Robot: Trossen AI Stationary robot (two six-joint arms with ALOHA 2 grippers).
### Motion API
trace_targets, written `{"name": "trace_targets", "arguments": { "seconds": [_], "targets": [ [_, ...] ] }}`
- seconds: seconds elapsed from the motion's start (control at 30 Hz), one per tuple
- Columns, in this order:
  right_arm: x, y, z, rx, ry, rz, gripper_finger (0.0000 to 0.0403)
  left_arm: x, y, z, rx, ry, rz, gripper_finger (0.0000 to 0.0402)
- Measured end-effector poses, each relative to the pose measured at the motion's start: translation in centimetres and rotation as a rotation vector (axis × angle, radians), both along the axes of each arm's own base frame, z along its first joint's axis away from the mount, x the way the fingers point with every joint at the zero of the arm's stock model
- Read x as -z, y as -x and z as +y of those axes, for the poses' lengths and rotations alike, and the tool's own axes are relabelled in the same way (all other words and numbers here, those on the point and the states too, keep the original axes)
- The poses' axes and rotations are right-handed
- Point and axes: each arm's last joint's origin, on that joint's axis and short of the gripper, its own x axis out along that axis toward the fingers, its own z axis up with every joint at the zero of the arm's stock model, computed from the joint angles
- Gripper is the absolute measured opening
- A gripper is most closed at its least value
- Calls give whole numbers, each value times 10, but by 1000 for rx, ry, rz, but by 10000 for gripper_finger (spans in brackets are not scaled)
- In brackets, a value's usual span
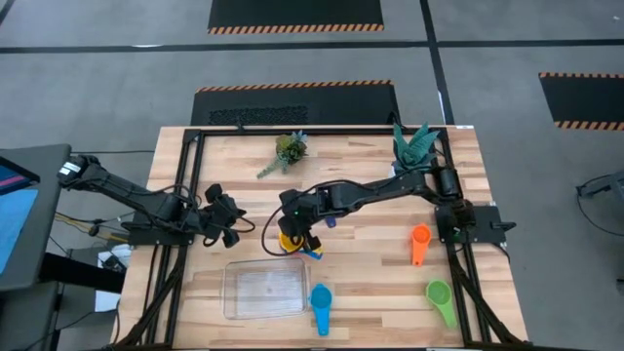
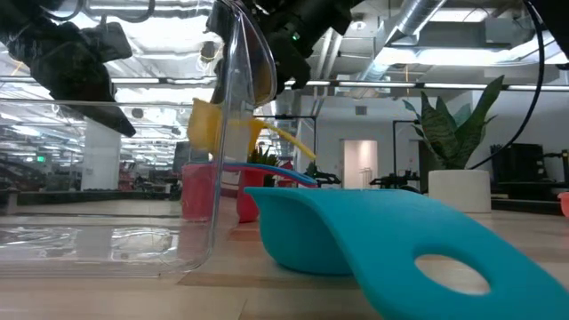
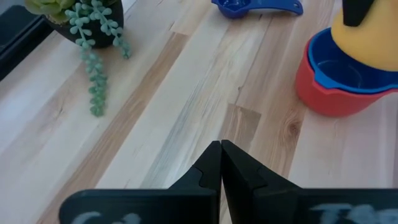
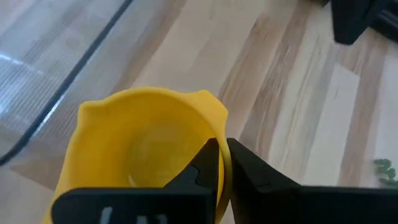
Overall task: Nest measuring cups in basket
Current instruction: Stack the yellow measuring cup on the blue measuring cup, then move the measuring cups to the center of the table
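Note:
My right gripper is shut on a yellow measuring cup. It holds the cup over a red cup with a dark blue cup nested inside, just beyond the clear basket's far edge. A second dark blue cup lies on the table nearby. A light blue cup sits right of the basket, and orange and green cups lie farther right. My left gripper is shut and empty, hovering left of the stack. My right gripper pinches the yellow cup's rim wall, with one finger inside the bowl and the other outside. The fingers come from above, slanting down. The cup hangs upright, off the table, its bottom at the dark blue cup's mouth; whether they touch I cannot tell.
A small trailing plant and a spiky green plant stand near the table's far edge. Bare wood lies between the stack and the orange cup. Black frame rails run along the table's sides.

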Motion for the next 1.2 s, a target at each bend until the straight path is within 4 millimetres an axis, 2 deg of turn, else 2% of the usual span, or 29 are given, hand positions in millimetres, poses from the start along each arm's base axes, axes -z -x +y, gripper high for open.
{"name": "trace_targets", "arguments": {
  "seconds": [0.3, 0.73, 1.03, 1.2],
  "targets": [
    [1, 0, 0, 61, -54, 8, 42, 0, 0, 0, -4, 4, -2, 0],
    [2, 1, -1, 59, -48, 30, 80, 0, 0, 0, -9, 10, -5, 0],
    [2, 1, -1, 50, -28, 28, 87, 0, 0, 0, -9, 10, -5, 0],
    [-11, 14, -5, 107, 61, 70, 87, 0, 0, 0, -16, 17, -8, 0]
  ]
}}
